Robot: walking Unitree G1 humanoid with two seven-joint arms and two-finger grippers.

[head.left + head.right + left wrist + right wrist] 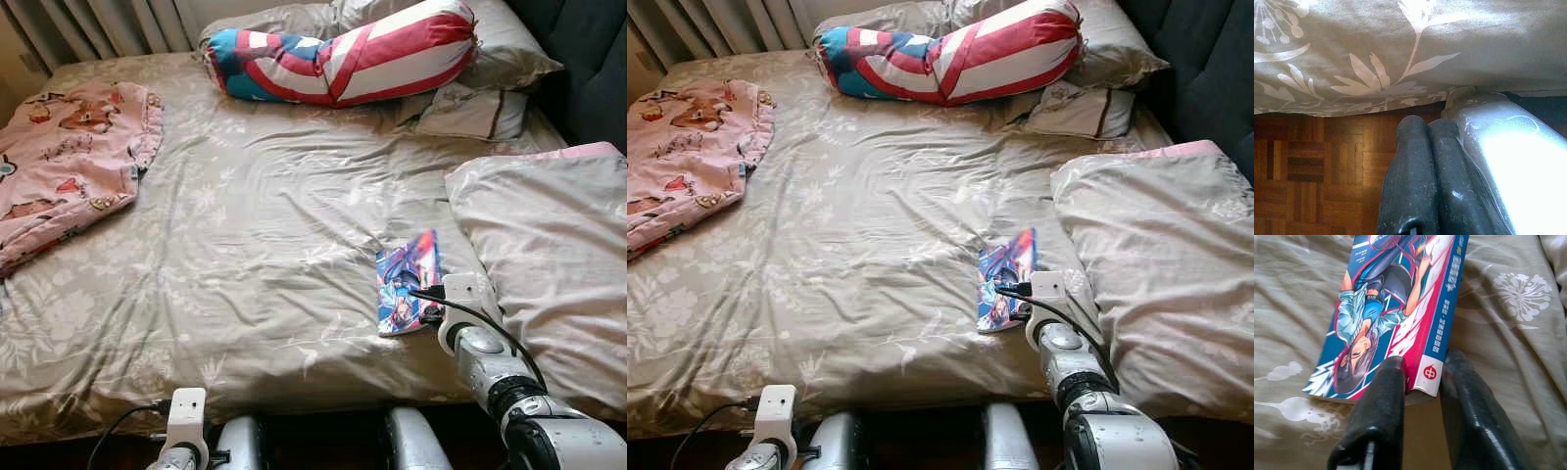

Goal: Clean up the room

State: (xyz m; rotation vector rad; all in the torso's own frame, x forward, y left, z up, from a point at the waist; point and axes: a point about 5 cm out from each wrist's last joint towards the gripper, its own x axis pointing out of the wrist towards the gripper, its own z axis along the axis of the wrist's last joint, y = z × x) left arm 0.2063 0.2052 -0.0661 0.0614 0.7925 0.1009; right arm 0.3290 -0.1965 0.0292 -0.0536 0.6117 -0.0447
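Blue comic book (1396, 308) on bed (245, 255) — right gripper (1422, 377) jaws straddling its spine corner, left gripper (1427, 129) jaws pressed together.

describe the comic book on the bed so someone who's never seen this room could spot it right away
Start at the bed with its beige leaf-print cover, then go to its near right side, beside the big folded duvet. The comic book lies tilted there, the right gripper closing on its spine corner. Its glossy blue and pink cartoon cover is the only small hard thing among the soft bedding.
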